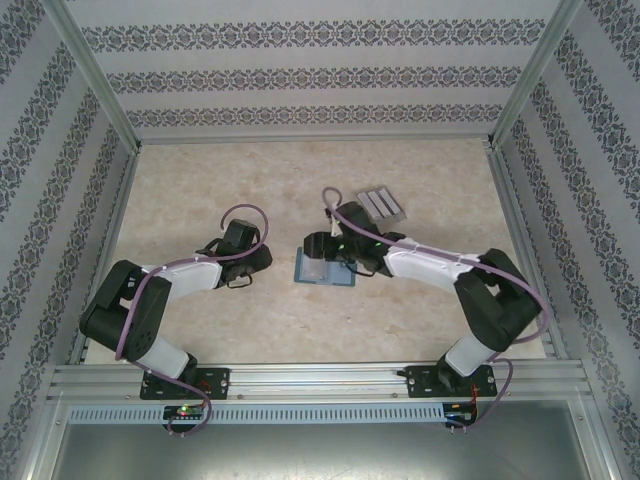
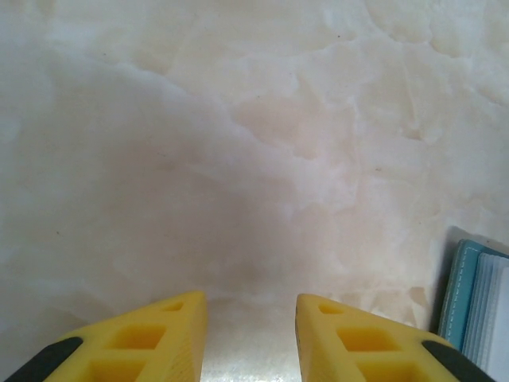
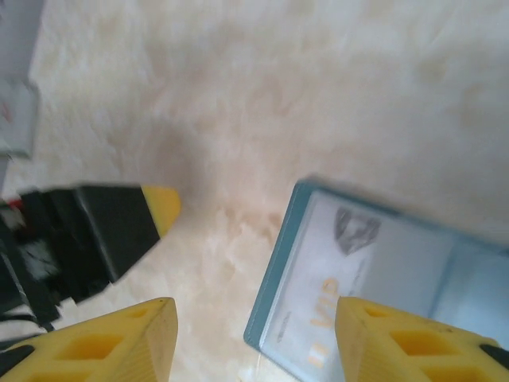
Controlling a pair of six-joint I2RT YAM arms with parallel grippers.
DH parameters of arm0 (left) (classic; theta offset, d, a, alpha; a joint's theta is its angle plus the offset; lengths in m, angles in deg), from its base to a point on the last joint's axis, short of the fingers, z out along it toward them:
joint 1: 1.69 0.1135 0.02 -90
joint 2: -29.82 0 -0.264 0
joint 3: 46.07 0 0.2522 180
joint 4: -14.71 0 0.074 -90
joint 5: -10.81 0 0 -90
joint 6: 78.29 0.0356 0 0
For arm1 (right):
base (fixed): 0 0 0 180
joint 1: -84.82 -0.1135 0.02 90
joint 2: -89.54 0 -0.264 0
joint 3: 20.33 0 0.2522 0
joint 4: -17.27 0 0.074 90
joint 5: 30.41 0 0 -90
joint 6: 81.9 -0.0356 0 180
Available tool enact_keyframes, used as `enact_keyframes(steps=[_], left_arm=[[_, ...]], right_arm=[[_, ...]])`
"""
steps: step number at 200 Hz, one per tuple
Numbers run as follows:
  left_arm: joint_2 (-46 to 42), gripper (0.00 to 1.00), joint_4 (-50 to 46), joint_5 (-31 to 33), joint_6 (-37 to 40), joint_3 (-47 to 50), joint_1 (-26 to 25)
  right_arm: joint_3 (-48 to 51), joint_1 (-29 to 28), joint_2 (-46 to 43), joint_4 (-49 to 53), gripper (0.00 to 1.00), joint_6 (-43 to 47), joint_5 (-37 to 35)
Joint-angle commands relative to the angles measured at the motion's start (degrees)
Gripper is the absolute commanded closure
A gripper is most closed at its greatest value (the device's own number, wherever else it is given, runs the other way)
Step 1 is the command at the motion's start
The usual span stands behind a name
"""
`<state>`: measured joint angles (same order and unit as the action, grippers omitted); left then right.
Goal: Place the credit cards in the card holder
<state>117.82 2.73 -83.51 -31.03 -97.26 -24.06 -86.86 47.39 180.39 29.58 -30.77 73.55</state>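
The teal card holder [image 1: 325, 270] lies flat in the middle of the table, between the two arms. On its face a pale grey card [image 3: 334, 278] with orange lettering shows; I cannot tell how far it is tucked in. More credit cards [image 1: 382, 205], grey with dark stripes, lie side by side behind the right arm. My right gripper [image 3: 254, 306] hovers over the holder's left edge, open, with nothing between its fingers. My left gripper [image 2: 250, 298] stands open and empty over bare table just left of the holder [image 2: 477, 310]; its yellow tip [image 3: 161, 207] also shows in the right wrist view.
The table is a pale marbled surface [image 1: 200, 190] fenced by patterned walls and aluminium posts. The grey edge of the table's frame [image 3: 16, 111] shows at the top left of the right wrist view. Both arm bases sit on the rail [image 1: 320, 380] at the near edge.
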Motion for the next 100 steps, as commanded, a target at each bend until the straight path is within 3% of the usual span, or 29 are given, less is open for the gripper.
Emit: enact_keyframes(steps=[1, 37, 74, 100], left_arm=[[-1.10, 0.64, 1.73, -1.58, -0.24, 0.46, 0.35], [-1.29, 0.57, 4.45, -5.18, 3.55, 0.03, -1.12], [-0.70, 0.45, 2.63, -4.37, 7.29, -2.71, -4.93], [2.39, 0.42, 3.58, -7.72, 6.71, -3.78, -5.45]], right_arm=[[0.45, 2.50, -4.23, 4.99, 0.44, 3.59, -3.25], [0.02, 7.17, -7.94, 13.47, 0.44, 5.10, -10.40], [3.23, 9.39, -9.95, 14.72, 0.44, 3.55, -9.54], [6.48, 9.53, -9.77, 14.11, 0.45, 1.53, -7.38]])
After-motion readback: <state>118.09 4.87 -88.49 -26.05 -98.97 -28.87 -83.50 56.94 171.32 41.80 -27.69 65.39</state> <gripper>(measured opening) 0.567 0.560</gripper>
